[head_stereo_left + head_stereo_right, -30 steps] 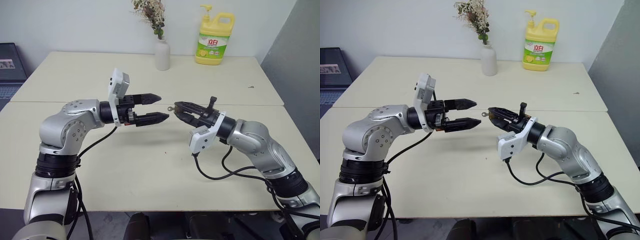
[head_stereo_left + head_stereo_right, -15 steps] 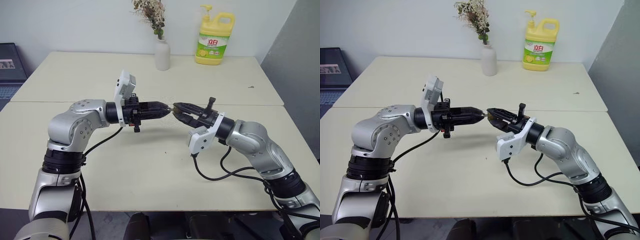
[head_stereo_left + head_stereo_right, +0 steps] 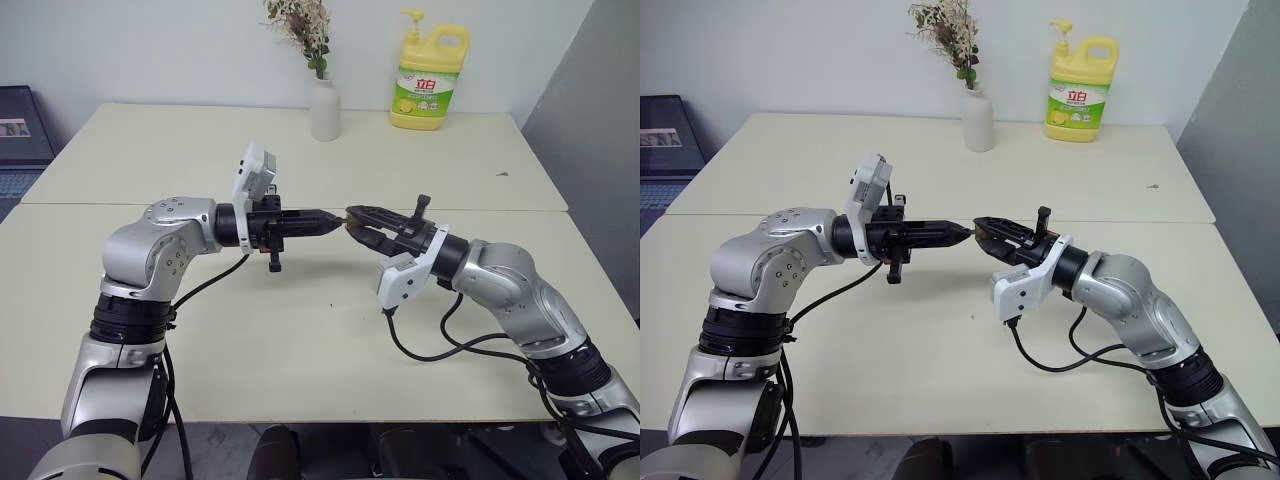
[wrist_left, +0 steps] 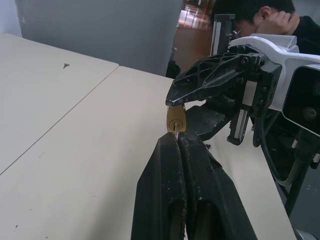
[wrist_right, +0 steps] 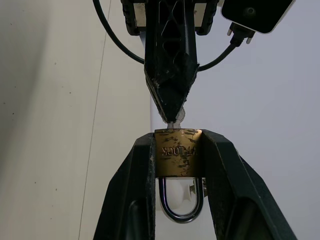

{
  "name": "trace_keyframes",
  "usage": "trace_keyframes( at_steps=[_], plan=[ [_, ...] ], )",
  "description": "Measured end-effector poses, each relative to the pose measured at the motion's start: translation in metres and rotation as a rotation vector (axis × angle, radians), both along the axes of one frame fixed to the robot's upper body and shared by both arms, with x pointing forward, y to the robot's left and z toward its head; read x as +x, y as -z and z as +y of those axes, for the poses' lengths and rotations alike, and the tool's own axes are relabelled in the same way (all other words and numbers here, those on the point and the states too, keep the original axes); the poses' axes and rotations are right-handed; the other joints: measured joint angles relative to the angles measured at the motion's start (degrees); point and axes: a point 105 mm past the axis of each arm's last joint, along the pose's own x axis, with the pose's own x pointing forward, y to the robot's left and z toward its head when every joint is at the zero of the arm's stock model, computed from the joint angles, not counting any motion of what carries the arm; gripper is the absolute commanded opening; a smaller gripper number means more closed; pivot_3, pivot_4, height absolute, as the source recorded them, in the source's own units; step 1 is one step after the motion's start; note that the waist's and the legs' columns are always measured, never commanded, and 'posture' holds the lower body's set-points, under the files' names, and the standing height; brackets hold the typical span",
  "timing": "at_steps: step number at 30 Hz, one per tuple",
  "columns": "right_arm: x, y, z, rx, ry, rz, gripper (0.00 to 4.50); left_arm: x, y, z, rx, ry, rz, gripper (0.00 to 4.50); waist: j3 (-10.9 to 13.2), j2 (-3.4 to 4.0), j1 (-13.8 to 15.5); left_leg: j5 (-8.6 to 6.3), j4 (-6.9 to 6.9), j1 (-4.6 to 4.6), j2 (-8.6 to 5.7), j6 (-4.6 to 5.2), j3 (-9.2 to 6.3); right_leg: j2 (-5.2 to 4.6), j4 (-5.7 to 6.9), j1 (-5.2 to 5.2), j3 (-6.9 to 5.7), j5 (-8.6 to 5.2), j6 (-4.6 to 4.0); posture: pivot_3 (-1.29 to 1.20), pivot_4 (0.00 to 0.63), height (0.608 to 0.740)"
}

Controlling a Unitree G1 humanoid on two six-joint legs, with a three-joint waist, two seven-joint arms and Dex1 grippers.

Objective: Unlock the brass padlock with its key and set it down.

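- Gripping the brass padlock [image 5: 175, 153] by its two sides, the right gripper [image 5: 176, 150] holds it in the air above the counter [image 3: 300, 330], with the silver shackle [image 5: 181, 200] pointing back between its fingers.
- Meeting it tip to tip, the left gripper [image 4: 176, 141] has its fingers pressed together on the key [image 5: 174, 118], whose blade sits in the keyhole on the bottom face of the padlock.
- From the head camera, the padlock hangs near the middle of the scene, the left gripper reaching in from 9 o'clock and the right gripper from 4 o'clock.
- Both grippers lie roughly level, well clear of the counter surface.
- At 12 o'clock on the far side of the counter stands a white vase [image 3: 324, 108] with dried flowers; a yellow detergent bottle [image 3: 430, 80] stands at about 1 o'clock.
- A person [image 4: 260, 17] sits beyond the counter's edge in the left wrist view.
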Motion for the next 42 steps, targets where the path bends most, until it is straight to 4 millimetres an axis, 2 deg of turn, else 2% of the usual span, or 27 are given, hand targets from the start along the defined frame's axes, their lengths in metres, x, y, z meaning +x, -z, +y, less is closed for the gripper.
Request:
trace_keyframes(
  at_steps=[8, 19, 42],
  plan=[
    [0.0001, 0.0021, -0.0001, -0.014, -0.005, 0.007, 0.93, 0.0005, 0.0035, 0.0002, 0.038, 0.003, -0.125, 0.0, 0.0, 0.0, 0.0, 0.0, 0.0, 0.0, 0.0, 0.0, 0.0, 0.0, 0.0, 0.0, 0.0, 0.0, 0.0, 0.0, 0.15, 0.74],
    [0.0009, 0.0027, 0.0002, -0.004, -0.007, 0.019, 0.93, -0.0004, 0.0028, 0.0, 0.11, 0.0, -0.401, 0.0, 0.0, 0.0, 0.06, 0.0, 0.0, 0.0, 0.0, 0.0, 0.01, 0.0, 0.0, 0.0, 0.01, 0.0, 0.0, 0.0, 0.15, 0.74],
    [0.0007, 0.0049, 0.001, -0.001, -0.009, 0.034, 0.93, 0.0008, 0.0056, 0.0014, 0.13, 0.028, -0.514, 0.0, 0.0, 0.0, 0.05, 0.0, 0.0, 0.0, 0.0, 0.01, 0.02, 0.0, 0.0, 0.0, 0.0, 0.0, 0.0, 0.0, 0.15, 0.74]
  ],
)
